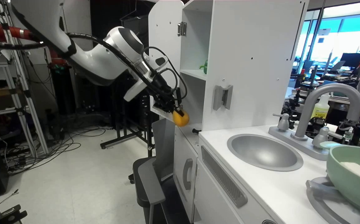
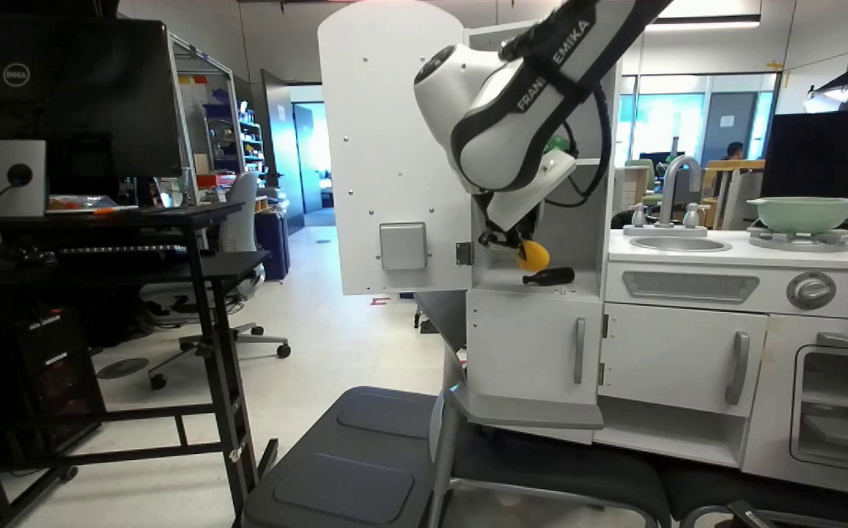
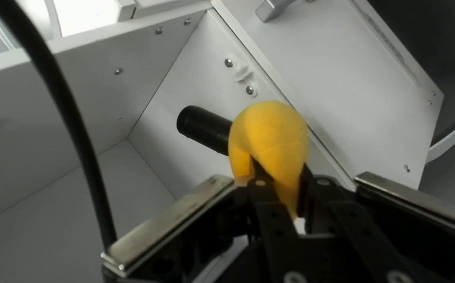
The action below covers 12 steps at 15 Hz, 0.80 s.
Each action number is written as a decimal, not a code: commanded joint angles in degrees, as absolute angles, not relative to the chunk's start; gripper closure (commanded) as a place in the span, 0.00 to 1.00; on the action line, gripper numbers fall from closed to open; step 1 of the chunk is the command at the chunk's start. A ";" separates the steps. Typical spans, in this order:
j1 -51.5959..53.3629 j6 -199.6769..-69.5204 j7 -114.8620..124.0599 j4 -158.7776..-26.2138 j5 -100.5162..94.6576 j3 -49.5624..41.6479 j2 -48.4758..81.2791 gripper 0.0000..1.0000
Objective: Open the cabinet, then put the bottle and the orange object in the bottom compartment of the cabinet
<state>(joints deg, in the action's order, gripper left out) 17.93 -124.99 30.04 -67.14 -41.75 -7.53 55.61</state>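
Observation:
The tall white cabinet (image 2: 574,235) stands with its upper door (image 2: 394,132) swung wide open; this door also shows in an exterior view (image 1: 165,37). A black bottle (image 2: 550,276) lies on its side on the floor of the cabinet's bottom open compartment. It also shows in the wrist view (image 3: 203,127), partly hidden behind the orange object, and in an exterior view (image 1: 196,131). My gripper (image 3: 280,175) is shut on the rounded yellow-orange object (image 3: 272,129). It holds this object above the compartment floor, near the front opening and the bottle, in both exterior views (image 1: 180,119) (image 2: 534,256).
A green object (image 1: 204,67) sits on the shelf above. The cabinet's side wall (image 1: 248,71) and open door flank the compartment. A grey chair (image 1: 150,177) stands below the opening. A sink (image 1: 265,152), faucet (image 1: 332,93) and green pot (image 1: 351,174) are on the counter.

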 commanded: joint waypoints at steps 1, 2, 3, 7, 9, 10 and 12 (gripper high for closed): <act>20.04 -124.14 33.50 -55.54 -42.64 -11.43 64.69 0.96; 20.52 -123.37 34.02 -53.17 -42.51 -12.16 66.32 0.96; 20.56 -123.93 35.05 -51.32 -42.66 -13.09 68.08 0.96; 19.99 -123.55 37.47 -43.32 -42.27 -16.21 73.92 0.96; 19.25 -122.95 38.08 -39.84 -41.98 -17.59 76.17 0.96; 18.62 -122.80 38.21 -38.22 -41.81 -18.17 77.26 0.96; 17.58 -122.57 38.51 -36.08 -41.85 -19.18 78.74 0.96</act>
